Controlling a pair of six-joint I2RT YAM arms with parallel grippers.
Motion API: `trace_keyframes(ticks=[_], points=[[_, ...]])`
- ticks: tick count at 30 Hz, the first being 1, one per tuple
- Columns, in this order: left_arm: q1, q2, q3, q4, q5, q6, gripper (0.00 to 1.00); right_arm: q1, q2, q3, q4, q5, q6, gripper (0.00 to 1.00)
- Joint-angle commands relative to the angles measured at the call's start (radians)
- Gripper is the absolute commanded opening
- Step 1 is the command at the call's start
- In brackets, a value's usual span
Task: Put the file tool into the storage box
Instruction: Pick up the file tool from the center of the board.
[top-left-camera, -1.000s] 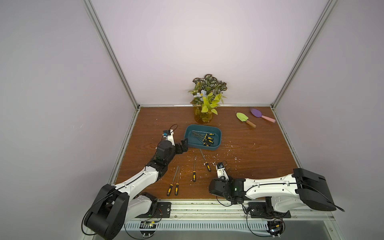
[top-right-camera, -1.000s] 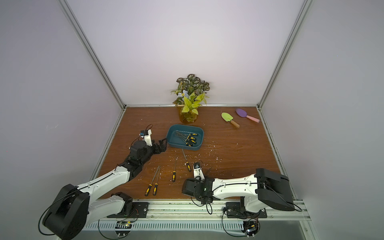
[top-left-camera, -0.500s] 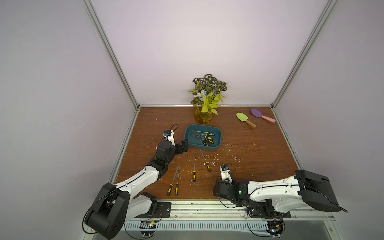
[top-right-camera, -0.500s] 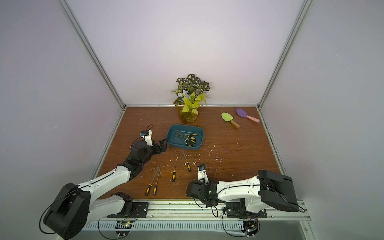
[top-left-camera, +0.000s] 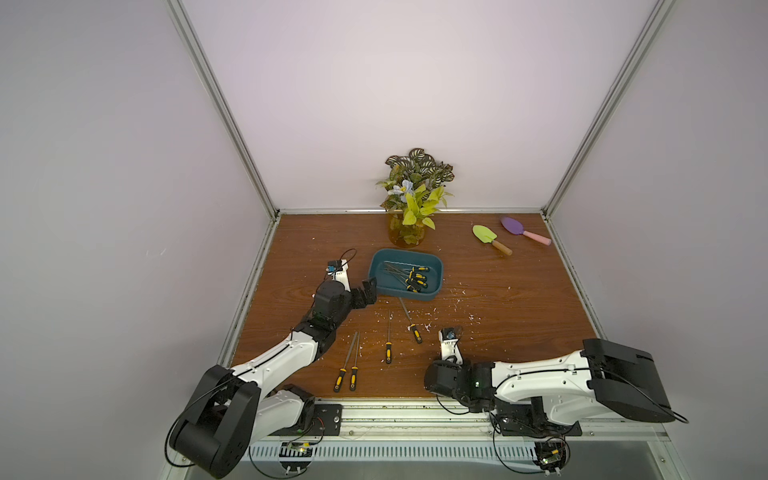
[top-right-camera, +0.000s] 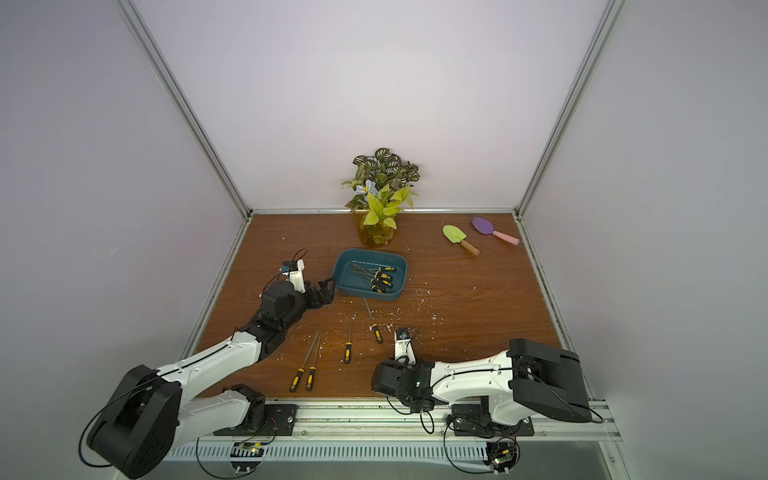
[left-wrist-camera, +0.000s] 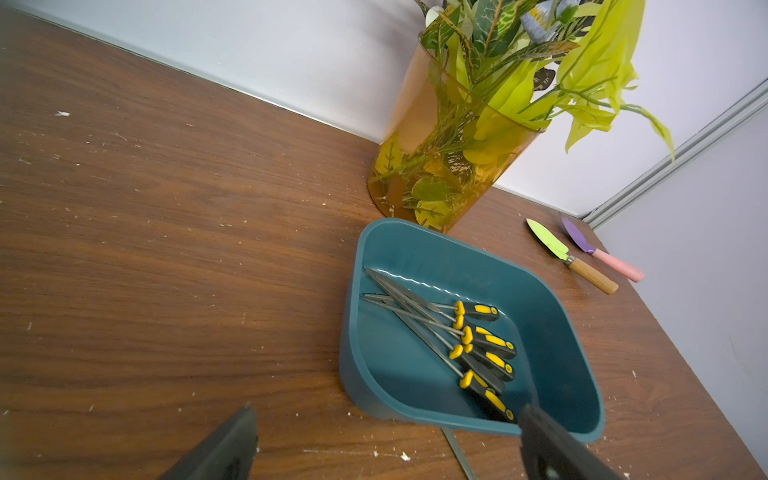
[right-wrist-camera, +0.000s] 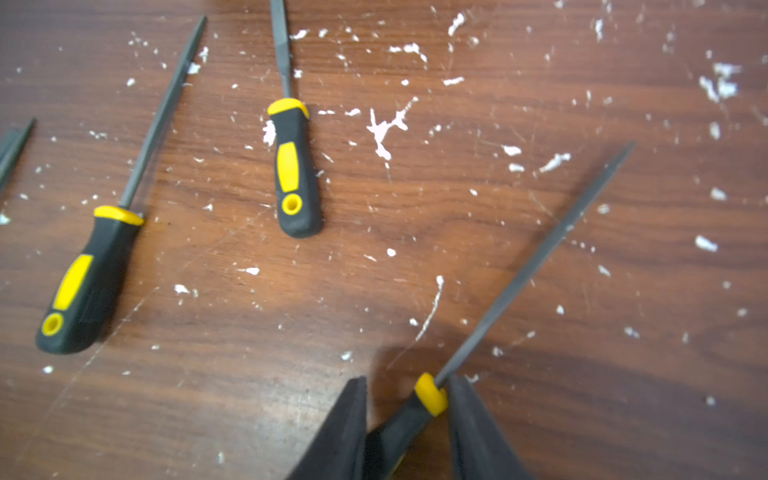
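We saw the file (right-wrist-camera: 532, 266) clamped by its black-and-yellow handle in the right pincer (right-wrist-camera: 405, 386), at the near edge of the worktop (top-left-camera: 519, 299). It was well apart from the teal storage box (top-left-camera: 409, 296) farther in, which held several more files (top-left-camera: 409, 276). The left pincer (top-left-camera: 369, 289) gaped wide and empty, just left of the box.

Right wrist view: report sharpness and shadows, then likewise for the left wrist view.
Right wrist view: slightly smeared throughout, the file between the right hand's fingers casting a soft shadow on the wood; left wrist view: storage box crisp, left hand's fingers defocused dark wedges.
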Motion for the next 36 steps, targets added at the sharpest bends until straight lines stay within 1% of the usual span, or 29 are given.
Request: trace_keyframes(ticks=[1, 3, 5, 8, 10, 11, 12, 13, 14, 16, 21, 27, 33, 36], points=[[0.008, -0.007, 0.008, 0.023, 0.012, -0.006, 1.0, -0.008, 0.026, 0.015, -0.046, -0.004, -0.05, 0.24], [0.008, -0.005, 0.009, 0.023, 0.01, -0.005, 1.0, -0.019, 0.036, 0.032, -0.06, 0.007, -0.084, 0.17], [0.009, -0.005, 0.009, 0.024, 0.011, -0.006, 1.0, -0.036, 0.053, 0.057, -0.083, 0.01, -0.132, 0.14], [0.008, -0.007, 0.01, 0.022, 0.011, -0.005, 1.0, -0.054, 0.072, 0.095, -0.131, 0.027, -0.179, 0.14], [0.009, -0.008, 0.01, 0.022, 0.01, -0.004, 1.0, -0.06, 0.076, 0.112, -0.167, 0.038, -0.186, 0.21], [0.008, -0.009, 0.01, 0.021, 0.008, -0.005, 1.0, -0.061, 0.072, 0.12, -0.186, 0.043, -0.185, 0.3], [0.009, -0.011, 0.01, 0.019, 0.006, -0.003, 1.0, -0.061, 0.067, 0.125, -0.202, 0.046, -0.179, 0.41], [0.009, -0.013, 0.01, 0.018, 0.007, -0.002, 1.0, -0.061, 0.06, 0.128, -0.219, 0.05, -0.17, 0.5], [0.008, -0.013, 0.01, 0.019, 0.008, -0.003, 1.0, -0.061, 0.049, 0.127, -0.23, 0.049, -0.163, 0.54], [0.009, -0.014, 0.01, 0.018, 0.008, -0.003, 1.0, -0.059, 0.024, 0.116, -0.231, 0.036, -0.16, 0.58], [0.009, -0.013, 0.01, 0.018, 0.011, -0.004, 1.0, -0.051, -0.019, 0.098, -0.217, -0.028, -0.158, 0.58], [0.009, -0.014, 0.01, 0.019, 0.007, -0.001, 1.0, -0.031, -0.045, 0.076, -0.129, -0.089, -0.16, 0.55], [0.009, -0.012, 0.01, 0.019, 0.009, -0.002, 1.0, -0.03, 0.04, 0.096, -0.154, -0.101, -0.129, 0.54], [0.009, -0.014, 0.01, 0.019, 0.008, -0.003, 1.0, -0.029, 0.091, 0.11, -0.163, -0.101, -0.117, 0.46]])
